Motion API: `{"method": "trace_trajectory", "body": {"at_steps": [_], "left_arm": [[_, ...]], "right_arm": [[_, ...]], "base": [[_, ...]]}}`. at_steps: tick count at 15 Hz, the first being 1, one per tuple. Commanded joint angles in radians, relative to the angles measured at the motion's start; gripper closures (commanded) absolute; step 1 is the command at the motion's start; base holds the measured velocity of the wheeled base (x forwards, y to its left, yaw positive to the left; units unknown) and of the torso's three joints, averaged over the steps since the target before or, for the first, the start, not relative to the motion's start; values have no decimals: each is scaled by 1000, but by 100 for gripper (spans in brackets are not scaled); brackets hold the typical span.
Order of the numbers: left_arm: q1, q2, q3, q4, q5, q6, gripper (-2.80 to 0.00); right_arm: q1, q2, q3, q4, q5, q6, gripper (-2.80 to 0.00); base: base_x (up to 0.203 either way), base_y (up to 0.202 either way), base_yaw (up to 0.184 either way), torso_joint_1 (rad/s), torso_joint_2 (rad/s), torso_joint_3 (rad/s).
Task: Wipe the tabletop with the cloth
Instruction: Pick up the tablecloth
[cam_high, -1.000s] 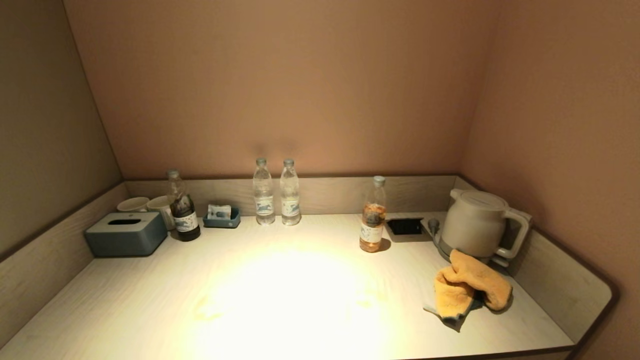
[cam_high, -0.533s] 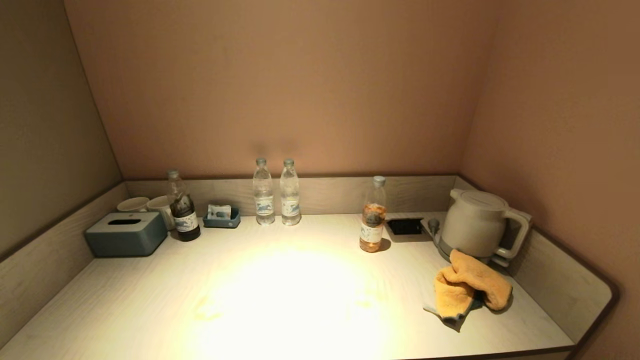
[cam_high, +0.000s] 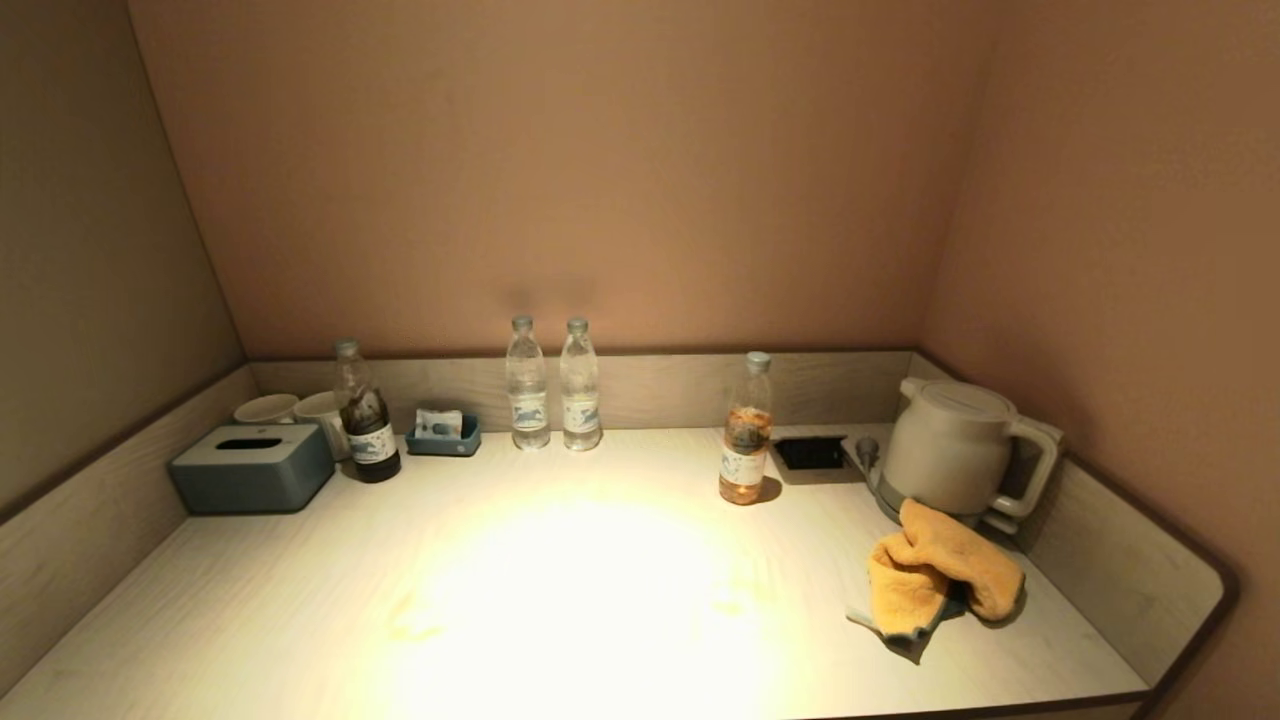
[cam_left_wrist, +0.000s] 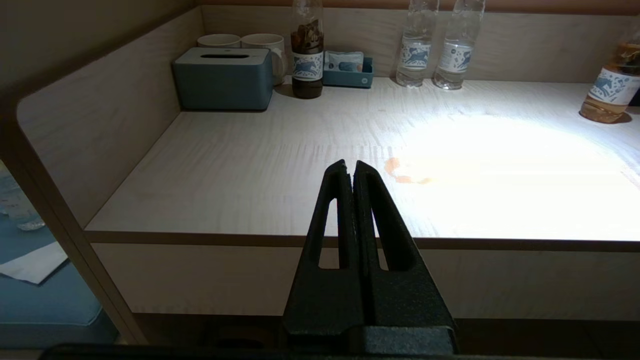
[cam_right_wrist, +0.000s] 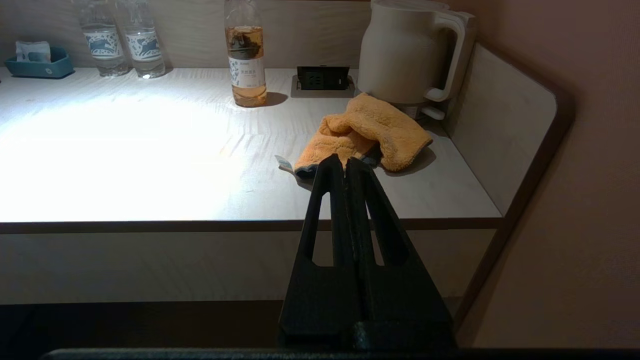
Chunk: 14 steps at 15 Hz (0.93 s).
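Pale wood tabletop, walled on three sides, brightly lit at its middle, with a small orange stain near the front edge. Cream kettle in the back right corner, taken here as the landmark. Blue tissue box far to the kettle's left, against the side wall, with two mugs behind it. Orange cloth crumpled right in front of the kettle, apparently touching its base, untouched. Amber bottle left of the kettle, beyond a black socket panel; two clear bottles and a dark bottle farther left along the back wall.

Left gripper and right gripper both short of the front edge, fingers pressed together, holding nothing; right one aimed toward the cloth.

Risks, as a judgement: reaching the cloth with fingers closed, so pushing it against the kettle instead of grasping; nudging the kettle or snagging its handle; toppling the amber bottle during a wide sweep; spreading the stain with a bunched cloth.

Compared with one second ago: no visible change, cloth and bottles in the same places.
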Motion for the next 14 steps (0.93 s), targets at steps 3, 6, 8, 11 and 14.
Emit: {"method": "trace_trajectory", "body": {"at_steps": [3, 6, 8, 11, 14], "left_arm": [[0, 0, 0, -1, 0, 0, 0], [0, 0, 0, 1, 0, 0, 0], [0, 0, 0, -1, 0, 0, 0], [0, 0, 0, -1, 0, 0, 0], [0, 0, 0, 1, 0, 0, 0]], "right_arm": [[-1, 28, -168, 75, -5, -5, 0], [0, 192, -279, 131, -1, -7, 0], [4, 360, -351, 135, 9, -7, 0], [5, 619, -432, 74, 15, 1, 0], [2, 1117, -557, -1, 12, 17, 0]], "base": [[0, 0, 0, 0, 0, 0], [0, 0, 0, 0, 0, 0], [0, 0, 0, 0, 0, 0], [0, 0, 0, 0, 0, 0], [0, 0, 0, 0, 0, 0]]}}
